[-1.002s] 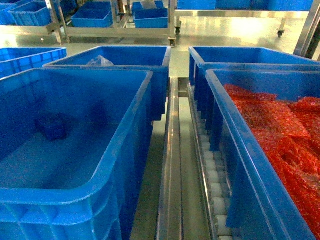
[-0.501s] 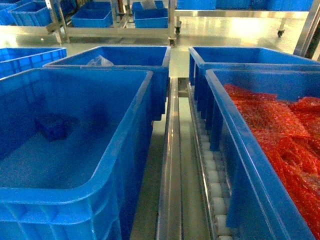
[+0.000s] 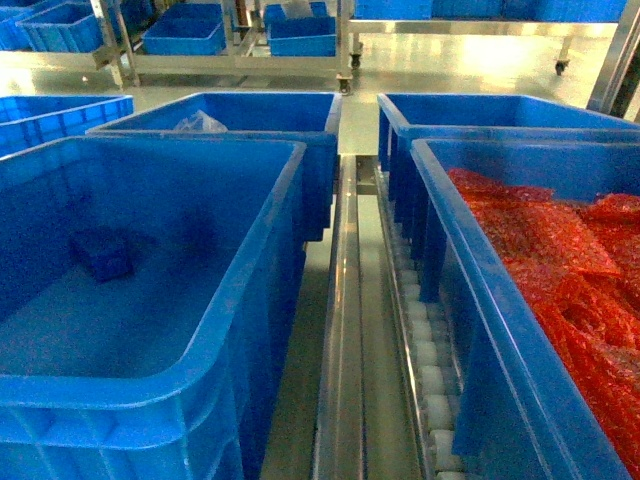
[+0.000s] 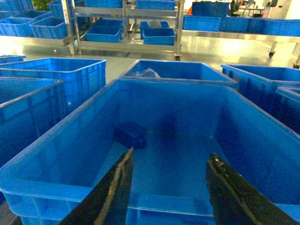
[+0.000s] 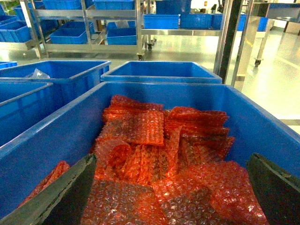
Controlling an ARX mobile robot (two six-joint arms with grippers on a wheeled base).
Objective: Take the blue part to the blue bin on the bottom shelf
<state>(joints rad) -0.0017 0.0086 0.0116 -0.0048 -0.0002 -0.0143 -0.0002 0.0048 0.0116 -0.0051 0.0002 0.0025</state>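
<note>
The blue part (image 4: 130,134) is lying on the floor of the blue bin (image 4: 70,126), toward its far left. The left hand (image 4: 168,180) is being held released above the near rim; the right hand (image 5: 168,192), also released, over red packets (image 5: 154,159). A straight descent around the part is advised. Roller rails (image 3: 425,350) and steel racks (image 3: 240,60) are surrounding the bins.

No text, label, brand, number or sign can be read anywhere in these views, neither on the blue bin (image 3: 150,300) nor on its neighbouring totes (image 3: 520,330).
</note>
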